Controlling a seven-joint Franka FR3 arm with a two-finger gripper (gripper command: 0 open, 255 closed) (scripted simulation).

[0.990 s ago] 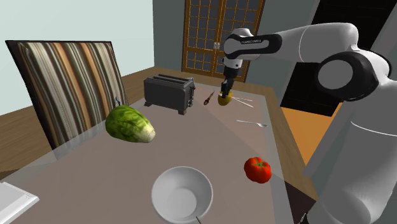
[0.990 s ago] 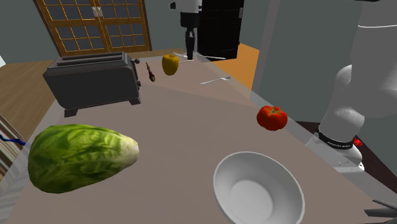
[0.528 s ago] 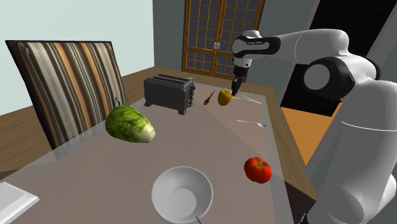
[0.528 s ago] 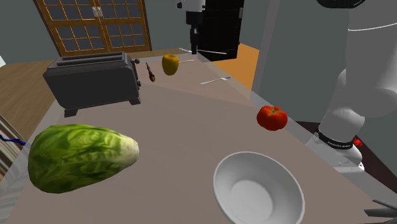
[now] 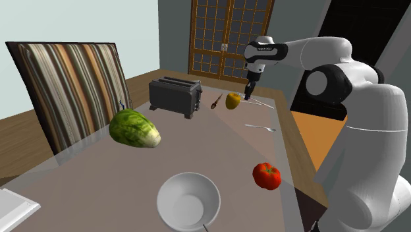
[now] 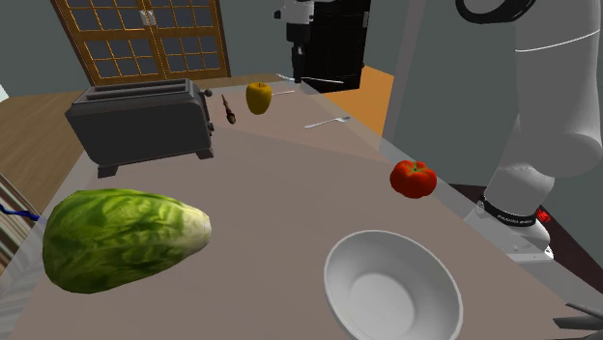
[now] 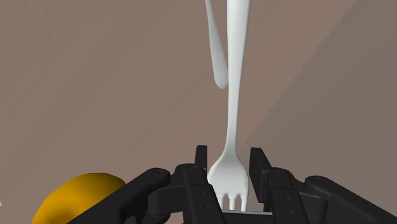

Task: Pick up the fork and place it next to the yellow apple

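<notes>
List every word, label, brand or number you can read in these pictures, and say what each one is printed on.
Small white lettering on the wrist link of the arm: too small to read.
Small white lettering on the dark base band of the arm: too small to read.
No other text can be made out.

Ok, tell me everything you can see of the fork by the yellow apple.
The fork is plain white and smooth, with a long slim handle widening into a head with short tines. It is held just above the brown table, tines pointing toward the gripper, which is closed on its head. A second white utensil lies beside its handle, and the yellow apple sits close by.
</notes>
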